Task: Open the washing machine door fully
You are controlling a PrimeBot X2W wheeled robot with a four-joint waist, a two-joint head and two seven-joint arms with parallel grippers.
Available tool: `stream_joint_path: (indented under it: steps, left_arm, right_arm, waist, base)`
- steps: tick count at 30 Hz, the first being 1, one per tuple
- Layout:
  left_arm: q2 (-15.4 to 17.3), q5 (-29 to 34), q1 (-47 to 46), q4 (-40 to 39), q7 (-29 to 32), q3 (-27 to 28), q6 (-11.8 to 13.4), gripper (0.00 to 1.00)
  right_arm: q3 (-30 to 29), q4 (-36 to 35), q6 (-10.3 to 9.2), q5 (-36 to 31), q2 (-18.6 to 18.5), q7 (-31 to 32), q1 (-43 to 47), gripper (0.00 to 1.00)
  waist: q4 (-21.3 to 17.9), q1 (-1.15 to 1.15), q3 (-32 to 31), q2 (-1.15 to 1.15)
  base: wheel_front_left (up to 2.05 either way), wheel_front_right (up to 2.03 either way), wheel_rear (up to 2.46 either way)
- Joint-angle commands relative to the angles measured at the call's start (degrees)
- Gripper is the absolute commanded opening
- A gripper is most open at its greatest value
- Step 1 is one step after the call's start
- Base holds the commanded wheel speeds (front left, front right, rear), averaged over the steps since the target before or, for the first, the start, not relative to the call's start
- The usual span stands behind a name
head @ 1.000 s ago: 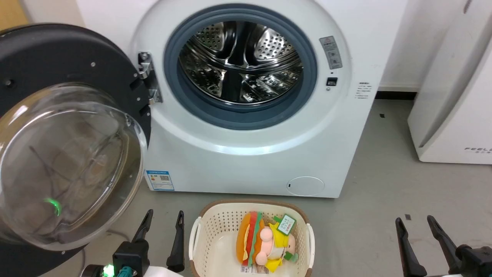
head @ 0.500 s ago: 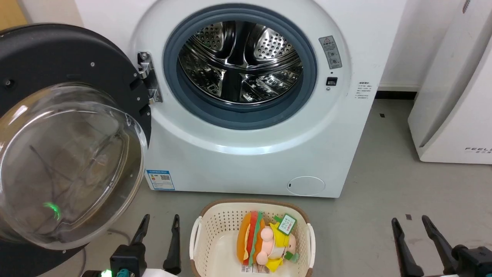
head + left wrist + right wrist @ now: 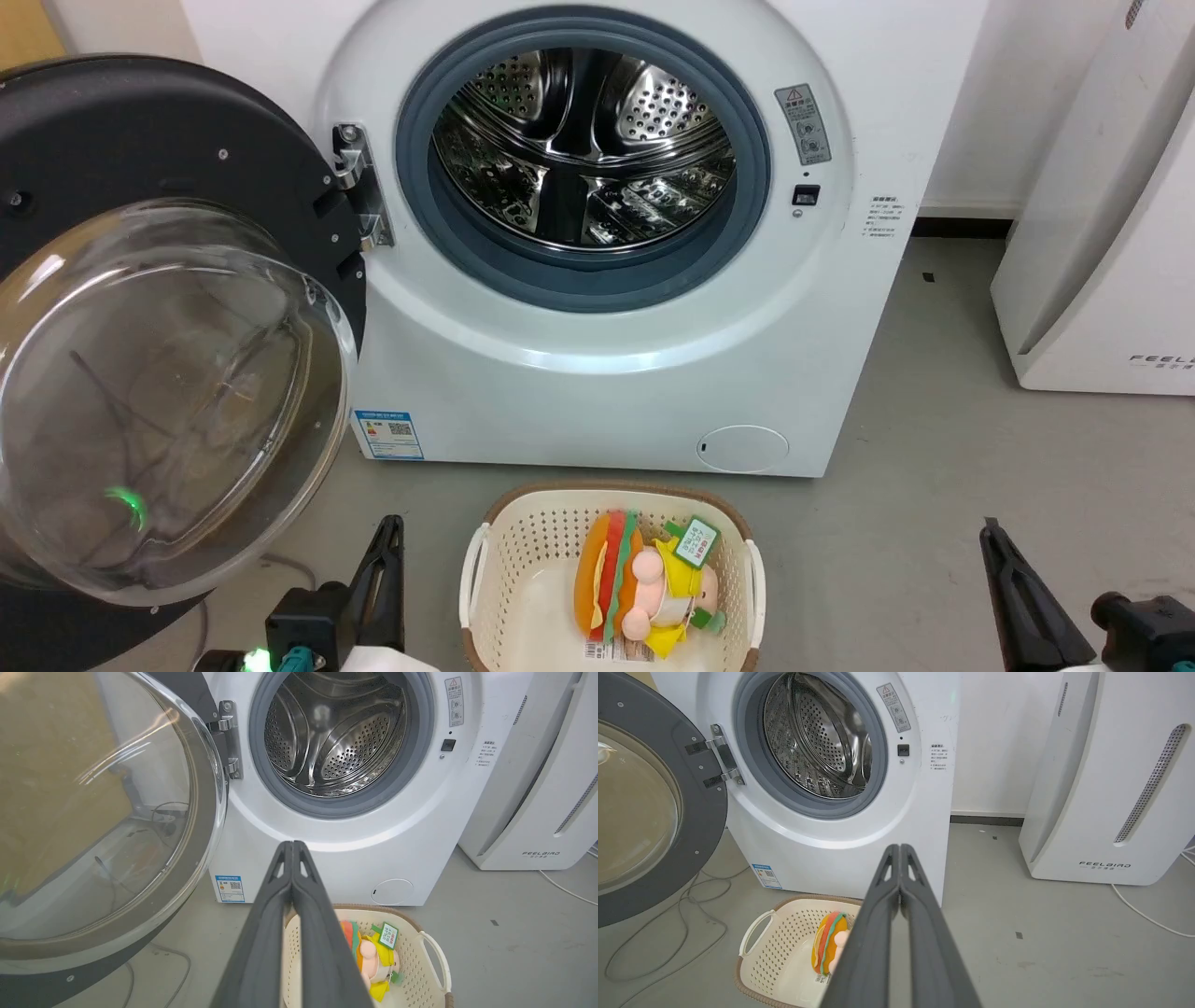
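Fingers [image 3: 266, 933] of the left gripper [image 3: 292, 845] are pressed together along their whole length with nothing between them. They hang low over the floor [image 3: 934, 467], just left of a cream basket [image 3: 541, 551]. The right gripper [image 3: 900, 848] is likewise closed and empty, its fingers [image 3: 924, 933] over bare floor well to the right of the basket.

The washing machine [image 3: 607, 392] stands on the floor with its back to the wall, and its round opening is uncovered. Inside a grey rubber gasket [image 3: 597, 280] lies the perforated steel drum [image 3: 579, 140]. The washing machine door [image 3: 140, 140] is swung out on its metal hinge [image 3: 359, 191] to the left of the opening. Its black inner face and bulging glass bowl [image 3: 168, 392] are turned toward the room, and it is well apart from both grippers.

A blue energy sticker [image 3: 387, 434] sits at the lower left corner of the machine's front, and a round filter cap [image 3: 742, 450] sits near the lower right corner.

The basket rests on the floor just in front of the machine's bottom edge and holds a plush toy [image 3: 635, 588] with a burger-striped part. A white appliance [image 3: 1102, 280] marked FEELBIRD stands on the floor to the machine's right. A thin cable [image 3: 668, 933] loops across the floor beneath the open door.
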Motion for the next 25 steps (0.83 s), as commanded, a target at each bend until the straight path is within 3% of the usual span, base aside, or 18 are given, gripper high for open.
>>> stream_joint_path:
  steps: [1,25]
  left_arm:
    - [-0.47,0.68,-0.21,-0.27,0.26,0.60,-0.36,0.00]
    - [-2.93,4.48,-0.64,-1.02,2.44,4.47,-3.35,0.00]
  right_arm:
    - [0.17,0.36,0.00,-0.62,0.03,-0.21,-1.00,0.00]
    - [0.79,2.61,0.01,-2.08,0.07,-0.52,-3.43,0.00]
  waist:
    - [-0.02,0.00,0.02,0.00]
    - [-0.72,0.00,0.54,0.00]
  base:
    - [0.00,0.00,0.00]
    - [0.00,0.00,0.00]
